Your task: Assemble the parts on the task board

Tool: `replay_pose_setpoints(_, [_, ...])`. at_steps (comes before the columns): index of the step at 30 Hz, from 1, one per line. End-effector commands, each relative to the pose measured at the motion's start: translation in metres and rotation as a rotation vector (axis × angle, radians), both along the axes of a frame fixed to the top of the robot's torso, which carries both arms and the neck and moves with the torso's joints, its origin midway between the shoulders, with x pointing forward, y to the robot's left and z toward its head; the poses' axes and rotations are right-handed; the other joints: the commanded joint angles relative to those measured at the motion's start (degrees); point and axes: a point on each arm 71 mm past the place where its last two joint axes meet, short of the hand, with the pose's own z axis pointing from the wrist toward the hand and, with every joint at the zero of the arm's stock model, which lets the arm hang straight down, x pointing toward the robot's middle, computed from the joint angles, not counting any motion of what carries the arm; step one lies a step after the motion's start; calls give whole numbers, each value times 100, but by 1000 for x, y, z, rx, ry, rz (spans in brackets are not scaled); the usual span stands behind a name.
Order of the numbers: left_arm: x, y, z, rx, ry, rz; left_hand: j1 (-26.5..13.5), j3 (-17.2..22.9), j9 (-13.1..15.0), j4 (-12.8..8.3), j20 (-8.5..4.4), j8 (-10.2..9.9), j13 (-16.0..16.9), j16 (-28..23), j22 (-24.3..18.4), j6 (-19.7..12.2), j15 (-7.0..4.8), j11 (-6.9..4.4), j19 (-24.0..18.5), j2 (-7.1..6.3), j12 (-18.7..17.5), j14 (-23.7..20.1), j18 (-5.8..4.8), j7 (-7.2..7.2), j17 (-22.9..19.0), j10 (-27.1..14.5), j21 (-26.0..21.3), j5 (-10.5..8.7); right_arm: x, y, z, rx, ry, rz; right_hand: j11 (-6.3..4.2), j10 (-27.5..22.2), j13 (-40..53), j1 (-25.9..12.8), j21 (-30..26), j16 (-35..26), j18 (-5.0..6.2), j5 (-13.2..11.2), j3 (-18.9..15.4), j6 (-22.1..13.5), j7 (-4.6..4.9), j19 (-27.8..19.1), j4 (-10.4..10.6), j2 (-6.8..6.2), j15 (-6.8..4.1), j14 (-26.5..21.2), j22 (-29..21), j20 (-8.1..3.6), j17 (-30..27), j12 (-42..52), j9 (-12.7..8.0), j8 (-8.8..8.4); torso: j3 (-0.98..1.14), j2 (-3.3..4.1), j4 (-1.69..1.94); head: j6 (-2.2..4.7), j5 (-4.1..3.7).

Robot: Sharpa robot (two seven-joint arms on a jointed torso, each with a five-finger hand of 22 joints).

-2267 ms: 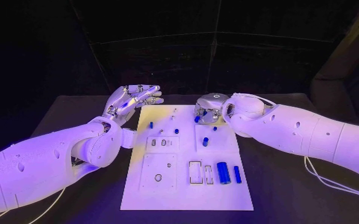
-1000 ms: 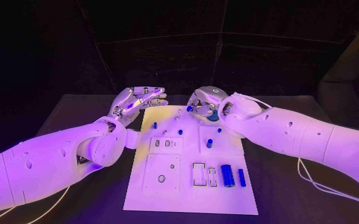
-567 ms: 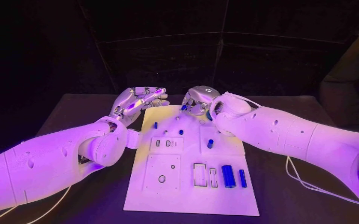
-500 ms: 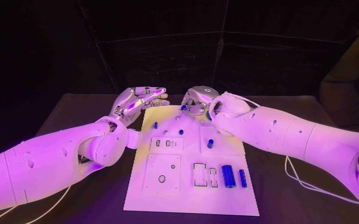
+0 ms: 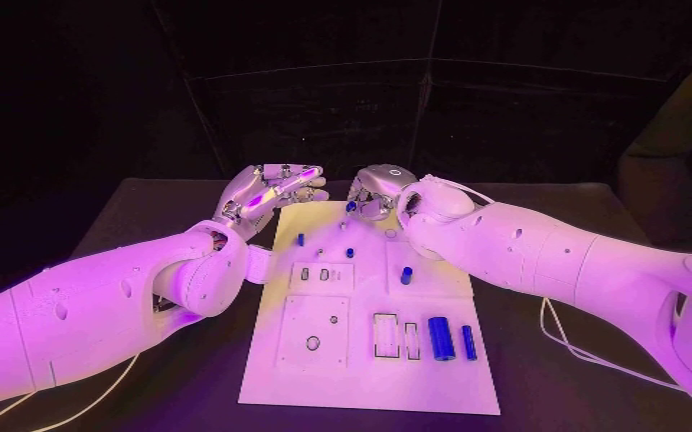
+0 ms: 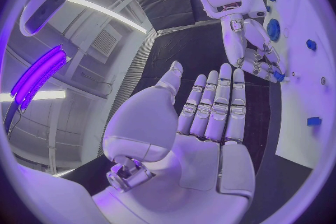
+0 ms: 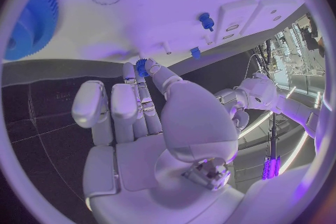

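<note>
Left hand: we see our left hand [image 5: 267,190] raised beside the far left corner of the task board [image 5: 361,372], holding nothing; the left wrist view shows its fingers [image 6: 217,103] straight, side by side, thumb set apart.
Right hand: our right hand [image 5: 378,192] hangs over the board's far edge, its fingers curled downward. The head view only hints at blue under them; the right wrist view shows a small blue toothed part [image 7: 142,66] pinched at the fingertips, and the left wrist view shows the same blue piece [image 6: 279,75] at those fingertips from the other side.
Blue gear: a large blue gear [image 7: 31,19] lies on the board beyond the right fingers in the right wrist view; the left wrist view catches it [image 6: 272,29] beside the right hand. In the head view the hand covers it.
Pegs: two small pale metal pegs [image 5: 349,252] stand on the board just on the near side of the right fingers.
Cylinders: two blue cylinders [image 5: 438,337] lie side by side at the board's near right, well apart from both hands.
Surface: the dark surface [image 5: 130,222] carries the board.
</note>
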Motion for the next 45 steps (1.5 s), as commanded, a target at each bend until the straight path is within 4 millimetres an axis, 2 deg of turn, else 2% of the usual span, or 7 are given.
replay_pose_setpoints(1, [0,-1,2,-2,-8,-13,60,2,-6,-26,13,-38,-8,-13,-7,-21,27,12,18,18,-26,-11,36,69,-6,-6,-32,27,0,2,-1,-28,16,-3,0,-27,-7,16,23,27,-100,-23,2,-21,6,41,33,-48,16,107,9,8,7,-27,-1,-9,1,8,-9,-13,27])
replay_pose_setpoints(16, [2,1,3,1,-9,-9,58,4,-6,-27,13,-39,-8,-15,-8,-22,27,13,19,21,-28,-11,36,69,-6,-7,-33,27,1,4,1,-30,12,-16,129,-465,-85,-26,-16,-86,-78,-62,50,-328,120,-71,225,-274,127,11,-88,97,-247,-139,-46,-109,-6,6,-9,-29,26])
replay_pose_setpoints(18, [2,1,3,1,-9,-9,56,6,-6,-27,14,-41,-9,-18,-9,-24,28,14,21,26,-31,-11,36,71,-7,-9,-33,27,1,3,2,-26,6,-23,181,-654,-94,-43,-89,-184,-49,-82,12,-672,170,-172,274,-376,171,-38,-228,137,-407,-140,-75,-116,-5,6,-7,-33,28])
replay_pose_setpoints(21, [2,1,3,1,-9,-9,56,8,-6,-27,14,-43,-9,-19,-10,-25,28,15,21,28,-33,-11,36,71,-8,-10,-33,27,1,2,4,-11,-13,-32,228,-1101,-92,-11,-310,-484,31,-99,-215,-1884,225,-436,359,-549,208,-166,-618,190,-848,-107,-88,-117,-5,8,-7,-21,24])
replay_pose_setpoints(23, [2,2,3,2,-8,-8,56,8,-6,-27,14,-43,-9,-19,-10,-25,28,15,21,28,-33,-11,36,71,-8,-10,-33,27,0,0,5,-2,-27,-36,234,-1204,-87,49,-352,-547,44,-40,-319,-2144,231,-464,396,-576,207,-176,-679,193,-941,-65,-81,-132,-2,7,-12,-15,23])
replay_pose_setpoints(37, [3,11,5,7,-11,3,62,19,-7,-39,16,-53,-9,-31,-16,-36,31,19,24,40,-46,-16,36,76,-12,-18,-36,27,-19,-57,31,52,-9,-98,97,-264,105,190,-10,11,-75,91,-575,-1048,153,-14,673,-539,114,52,-65,135,-269,640,84,146,30,-36,-132,39,18])
replay_pose_setpoints(45, [4,13,5,8,-10,4,65,23,-7,-43,16,-54,-9,-33,-17,-37,32,19,25,44,-48,-15,36,76,-12,-18,-36,27,-24,-101,32,51,137,-189,-61,492,683,89,220,368,-156,377,-1101,-1162,53,234,1149,-884,-22,117,334,-8,156,1323,17,-25,35,-33,-142,59,18])
